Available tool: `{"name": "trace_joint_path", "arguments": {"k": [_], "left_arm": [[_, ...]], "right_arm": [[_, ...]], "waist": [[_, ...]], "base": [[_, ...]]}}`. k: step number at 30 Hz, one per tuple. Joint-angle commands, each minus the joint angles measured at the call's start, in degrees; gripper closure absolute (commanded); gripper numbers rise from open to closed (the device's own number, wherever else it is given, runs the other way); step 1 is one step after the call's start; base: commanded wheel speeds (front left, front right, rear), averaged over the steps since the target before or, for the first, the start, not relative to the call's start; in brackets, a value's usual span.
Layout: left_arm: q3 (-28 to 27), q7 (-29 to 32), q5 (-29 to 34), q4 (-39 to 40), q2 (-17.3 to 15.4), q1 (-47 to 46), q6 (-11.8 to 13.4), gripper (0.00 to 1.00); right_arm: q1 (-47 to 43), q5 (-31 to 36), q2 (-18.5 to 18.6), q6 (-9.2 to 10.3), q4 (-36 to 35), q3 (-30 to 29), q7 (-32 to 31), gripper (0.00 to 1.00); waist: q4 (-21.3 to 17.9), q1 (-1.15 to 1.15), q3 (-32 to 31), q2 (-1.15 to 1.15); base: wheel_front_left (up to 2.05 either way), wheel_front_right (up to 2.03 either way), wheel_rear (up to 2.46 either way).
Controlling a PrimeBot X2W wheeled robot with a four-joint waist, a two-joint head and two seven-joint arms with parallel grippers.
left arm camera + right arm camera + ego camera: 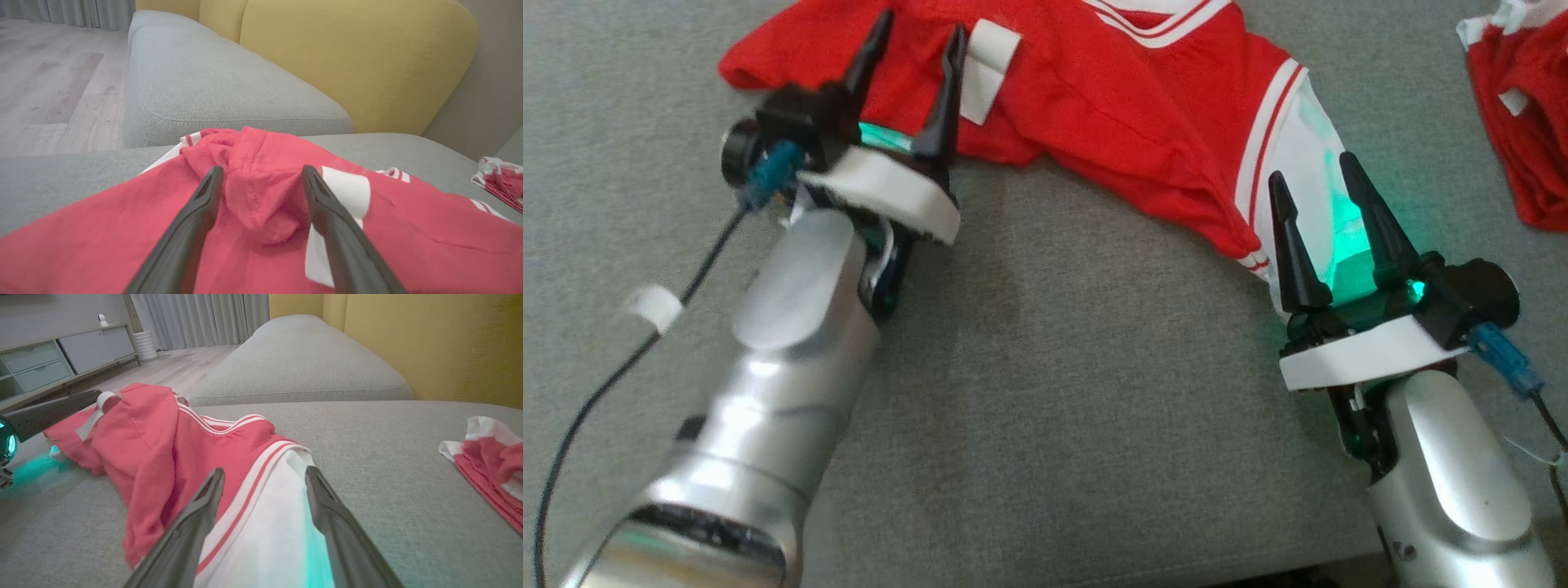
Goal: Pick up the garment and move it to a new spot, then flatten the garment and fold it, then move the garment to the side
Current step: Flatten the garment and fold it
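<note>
Red garment lies rumpled on grey cushion, long axis left-right, white end at right gripper; left gripper and right both spread, gripping nothing.

The garment is cut off by the head view's top edge; the red cloth right of it also.

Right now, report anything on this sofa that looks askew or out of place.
The red-and-white jersey lies bunched and crooked on the grey seat cushion, not flat: a red hump rises inside the open left hand, and its white end trails into the open right hand. A second red-and-white garment sits crumpled at the right.
</note>
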State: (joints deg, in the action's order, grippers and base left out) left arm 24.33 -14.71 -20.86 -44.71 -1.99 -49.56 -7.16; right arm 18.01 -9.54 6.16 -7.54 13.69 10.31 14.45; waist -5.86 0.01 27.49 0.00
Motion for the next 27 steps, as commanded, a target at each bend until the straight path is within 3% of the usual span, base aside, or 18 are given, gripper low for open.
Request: {"name": "trace_joint_path", "arguments": {"k": [1,14,15,17,21,27], "left_arm": [[-0.3,-0.3,-1.8,0.2,-0.9,-3.0,-0.3,0.00],[8.0,-0.3,-10.8,-10.5,-1.5,-10.1,-0.3,0.00],[8.2,-0.3,-11.3,-10.1,-1.5,-10.1,-0.3,0.12],[9.2,-0.3,-11.5,-9.3,-1.7,-10.0,-0.3,0.96],[9.8,-0.3,-12.1,-7.9,-2.3,-9.7,-0.3,1.00],[5.4,-0.3,-9.4,0.1,-2.6,-5.7,-0.3,1.00]], "right_arm": [[0.6,-0.2,-0.6,0.05,-1.8,1.1,0.5,0.00],[1.4,-0.2,-1.3,0.05,-1.2,1.3,0.5,0.00],[1.4,-0.3,-1.3,0.05,-1.2,1.3,0.5,0.00],[1.4,-0.3,-1.2,0.05,-1.1,1.2,0.5,0.00],[1.0,-0.2,-0.8,0.05,-0.8,1.0,0.5,0.00],[-0.6,-0.2,-0.4,0.05,0.7,-0.4,0.5,0.00]], "waist": [[-0.9,-0.01,0.8,0.00],[-0.9,-0.01,1.1,0.00],[-0.8,-0.01,1.0,0.00],[-0.5,-0.01,0.8,0.00],[0.6,-0.01,-0.3,0.00],[4.4,-0.01,-4.5,0.00]], "base": [[0.00,0.00,0.00],[0.00,0.00,0.00],[0.00,0.00,0.00],[0.00,0.00,0.00],[0.00,0.00,0.00],[0.00,0.00,0.00]]}}
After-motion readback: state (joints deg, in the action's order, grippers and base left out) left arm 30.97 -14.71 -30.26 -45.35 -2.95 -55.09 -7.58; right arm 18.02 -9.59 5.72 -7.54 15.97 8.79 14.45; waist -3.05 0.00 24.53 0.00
